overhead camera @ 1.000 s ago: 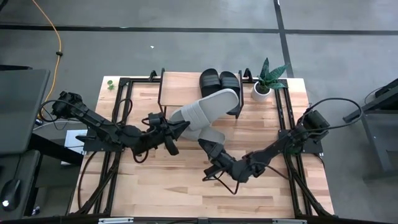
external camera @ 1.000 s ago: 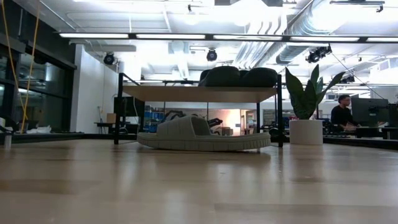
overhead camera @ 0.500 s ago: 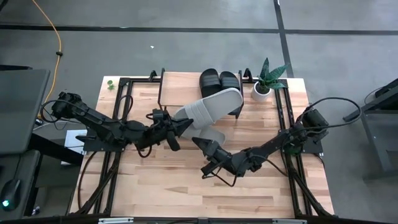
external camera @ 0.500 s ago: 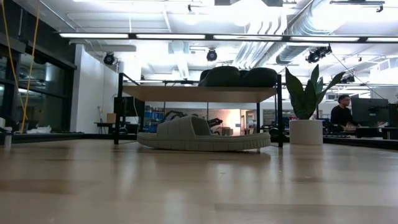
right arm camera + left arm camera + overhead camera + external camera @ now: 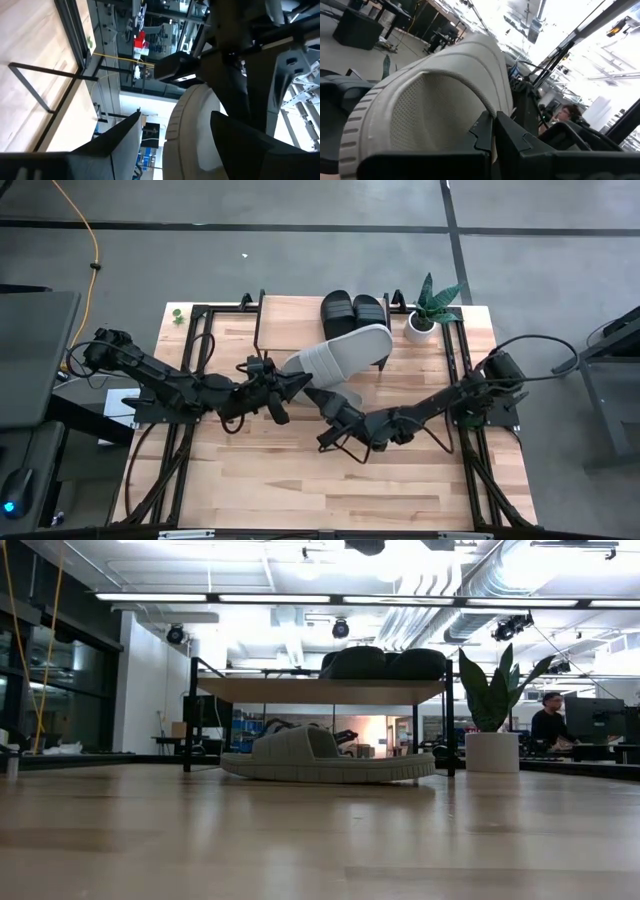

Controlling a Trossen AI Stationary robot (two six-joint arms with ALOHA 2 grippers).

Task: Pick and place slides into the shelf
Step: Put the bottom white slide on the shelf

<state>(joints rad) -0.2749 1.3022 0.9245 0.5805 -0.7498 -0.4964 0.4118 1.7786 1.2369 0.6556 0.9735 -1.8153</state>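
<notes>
My left gripper (image 5: 290, 385) is shut on a light grey slide (image 5: 340, 355), held raised and slanting over the table in front of the shelf (image 5: 290, 315). Two black slides (image 5: 352, 308) lie side by side on the shelf's right half. A second grey slide (image 5: 325, 758) rests sole-down on the table under the shelf's front. My right gripper (image 5: 318, 398) is open just below the raised slide's near end. In the right wrist view its fingers (image 5: 120, 140) stand on either side of that rounded end (image 5: 192, 125); I cannot tell whether they touch it. My left gripper pinches the raised slide between its two fingers at the end nearest the strap (image 5: 487, 107), coming in about level from the table's left. The slide is lifted clear and reaches away from the fingers toward the shelf's right side, tilted. The fingers hide the exact spot.
A potted plant (image 5: 425, 315) stands at the shelf's right end. Dark metal frame rails (image 5: 200, 340) run along the table's left and right sides. Bare wood lies toward the near edge (image 5: 300, 480). A person sits beyond the table (image 5: 548, 720).
My right gripper has moved toward the table's left and far side, in under the raised slide's near end, rolling a little and staying open. My left gripper has kept its hold, and the slide stays raised.
</notes>
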